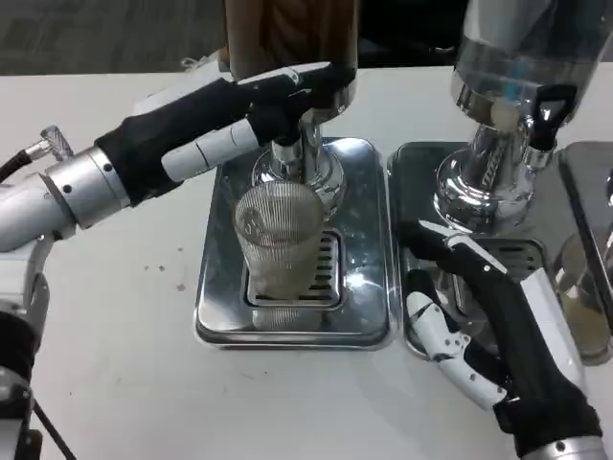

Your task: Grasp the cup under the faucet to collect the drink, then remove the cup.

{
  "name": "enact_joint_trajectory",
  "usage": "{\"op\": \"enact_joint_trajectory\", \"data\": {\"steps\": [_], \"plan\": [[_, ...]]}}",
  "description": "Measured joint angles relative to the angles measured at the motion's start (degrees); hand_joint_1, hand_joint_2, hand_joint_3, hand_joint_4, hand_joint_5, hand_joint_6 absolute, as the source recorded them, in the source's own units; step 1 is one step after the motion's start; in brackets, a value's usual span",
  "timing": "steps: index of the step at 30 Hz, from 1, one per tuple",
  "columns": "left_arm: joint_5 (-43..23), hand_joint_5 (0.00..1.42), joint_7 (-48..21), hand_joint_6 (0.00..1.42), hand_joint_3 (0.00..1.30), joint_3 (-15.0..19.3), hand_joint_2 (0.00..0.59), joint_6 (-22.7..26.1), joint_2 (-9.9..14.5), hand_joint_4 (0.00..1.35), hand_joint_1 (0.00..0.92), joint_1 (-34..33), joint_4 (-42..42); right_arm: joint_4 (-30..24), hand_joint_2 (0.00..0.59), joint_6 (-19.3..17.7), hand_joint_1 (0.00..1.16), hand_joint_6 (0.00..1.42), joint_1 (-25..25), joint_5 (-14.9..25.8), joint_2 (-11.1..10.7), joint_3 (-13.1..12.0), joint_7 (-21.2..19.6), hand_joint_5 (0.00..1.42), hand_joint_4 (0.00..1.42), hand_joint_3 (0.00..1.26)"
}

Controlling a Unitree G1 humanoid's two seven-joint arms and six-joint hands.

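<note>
A ribbed clear cup stands upright on the grate of a shiny metal tray, right below the faucet of a drink dispenser on the white worktop. The left hand reaches in over the cup and rests its fingers on the faucet's lever, holding nothing else. The right hand lies open, fingers spread, on the neighbouring tray beside the cup, apart from it, near a second dispenser.

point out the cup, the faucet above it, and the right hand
cup [280, 244]: head view, ribbed side wall.
faucet [287, 155]: head view, spout above the cup.
right hand [469, 316]: head view, middle of the hand.
</note>
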Motion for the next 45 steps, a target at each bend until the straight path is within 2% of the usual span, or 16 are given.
{"op": "enact_joint_trajectory", "data": {"steps": [17, 21, 25, 30, 45], "plan": [[4.0, 0.07, 5.7, 0.02, 0.14, -2.4, 0.055, -6.1, 0.8, 0.02, 0.000, 1.6, -1.3, 0.0, 0.476, 0.7, 0.43, 0.18, -0.7, 1.2, -0.1, -0.9, 1.0, 0.24, 0.25, 0.30], [4.5, 0.07, 6.5, 0.02, 0.14, -2.6, 0.055, -6.9, 1.3, 0.02, 0.000, 1.7, -1.4, 0.0, 0.447, 1.3, 0.45, 0.16, -0.9, 2.7, 0.0, -1.0, 2.0, 0.21, 0.21, 0.26], [4.9, 0.07, 7.3, 0.02, 0.14, -3.3, 0.055, -7.5, 1.8, 0.02, 0.000, 1.8, -1.6, 0.1, 0.351, 1.9, 0.51, 0.14, -1.7, 4.9, 0.1, -1.3, 3.4, 0.16, 0.15, 0.15], [6.1, 0.07, 8.4, 0.02, 0.14, -3.8, 0.054, -8.0, 1.9, 0.02, 0.000, 1.8, -1.9, 1.2, 0.288, 3.3, 0.58, 0.11, -3.6, 8.2, -0.1, -2.0, 6.0, 0.10, 0.10, 0.10], [6.1, 0.07, 8.8, 0.02, 0.14, -3.9, 0.052, -8.1, 2.2, 0.03, 0.000, 1.9, -2.1, 6.7, 0.270, 4.4, 0.60, 0.08, -9.3, 11.1, 0.1, -2.1, 8.4, 0.06, 0.08, 0.09]]}}
